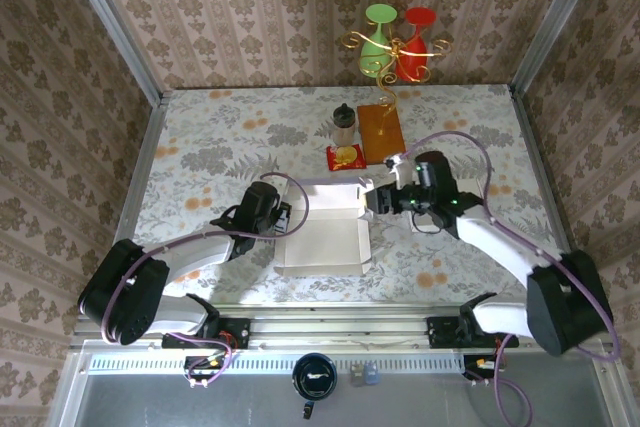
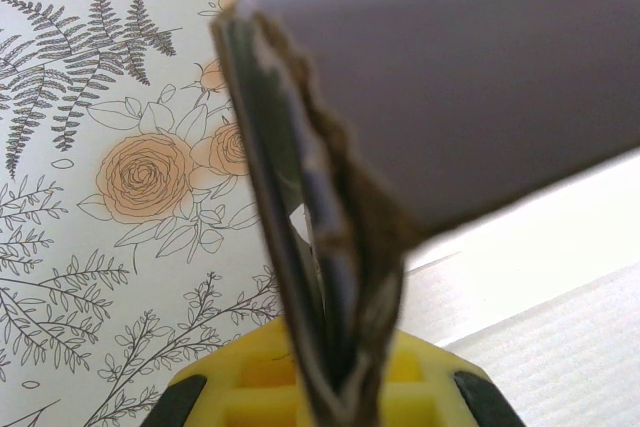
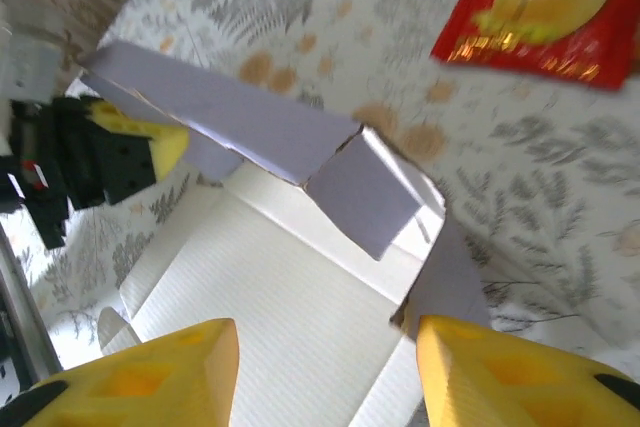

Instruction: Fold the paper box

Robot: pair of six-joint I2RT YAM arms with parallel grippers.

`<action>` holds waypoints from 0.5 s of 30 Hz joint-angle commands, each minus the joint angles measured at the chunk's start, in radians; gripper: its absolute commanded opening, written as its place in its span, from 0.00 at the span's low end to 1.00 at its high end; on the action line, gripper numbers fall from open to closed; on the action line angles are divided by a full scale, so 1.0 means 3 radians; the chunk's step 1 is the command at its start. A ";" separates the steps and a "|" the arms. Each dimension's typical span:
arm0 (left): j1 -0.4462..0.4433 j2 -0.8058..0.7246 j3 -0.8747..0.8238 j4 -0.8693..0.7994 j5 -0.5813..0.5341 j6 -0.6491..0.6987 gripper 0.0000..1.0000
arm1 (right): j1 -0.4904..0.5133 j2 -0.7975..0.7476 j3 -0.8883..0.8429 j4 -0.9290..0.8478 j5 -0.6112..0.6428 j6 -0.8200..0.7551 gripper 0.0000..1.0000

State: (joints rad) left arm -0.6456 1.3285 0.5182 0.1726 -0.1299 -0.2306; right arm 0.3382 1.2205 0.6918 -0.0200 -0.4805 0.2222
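The box (image 1: 322,232) is white and open-topped. It sits mid-bench (image 1: 200,137) between the two arms, just ahead of their bases. From above it is near square, with no clear long axis. Its back wall runs left to right, and the walls are only partly raised.

The left claw (image 2: 335,372) is clamped on the left wall (image 2: 450,77), with the cardboard edge pinched between the pads. That arm lies low, with the forearm reaching in from the left.

The right claw (image 3: 320,377) has its jaws apart at a middling gap, with nothing between them. It hovers at the back-right corner, tipped down toward the box floor. The corner tab (image 3: 370,197) lies ahead of it, leaning inward. The right wall (image 3: 445,282) stands just beside one finger; I cannot tell whether they touch.

Key relation: the loose right wall and tab lie next to the right claw and well apart from the left claw, which acts as anchor. Judgement: the next fold falls to the right arm.

A red packet (image 1: 346,157) lies just behind the box and could get nudged.
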 commanded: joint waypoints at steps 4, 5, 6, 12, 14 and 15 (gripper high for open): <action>0.0006 0.0005 0.0004 -0.0126 0.0039 0.0025 0.00 | -0.0233 -0.0371 -0.0487 0.0246 0.0347 0.0096 0.57; 0.0007 0.0000 0.0002 -0.0134 0.0039 0.0018 0.00 | -0.0303 -0.0315 -0.0506 0.0253 0.0383 0.0102 0.56; 0.0012 -0.0009 0.0002 -0.0139 0.0044 0.0018 0.00 | -0.0372 -0.0240 -0.0488 0.0236 0.0348 0.0085 0.55; 0.0012 -0.0002 0.0001 -0.0149 0.0064 0.0010 0.00 | -0.0516 0.0331 -0.0158 0.0230 0.0056 -0.0007 0.51; 0.0012 0.0007 0.0006 -0.0147 0.0060 0.0007 0.00 | -0.0509 0.0539 -0.0005 0.0161 -0.0064 -0.0041 0.51; 0.0012 0.0014 0.0010 -0.0150 0.0060 0.0007 0.00 | -0.0500 0.0662 0.0040 0.0172 -0.0141 -0.0045 0.51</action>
State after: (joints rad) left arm -0.6453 1.3285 0.5182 0.1726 -0.1299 -0.2306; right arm 0.1837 1.3617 0.6388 0.0242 -0.4526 0.2340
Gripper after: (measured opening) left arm 0.051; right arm 0.513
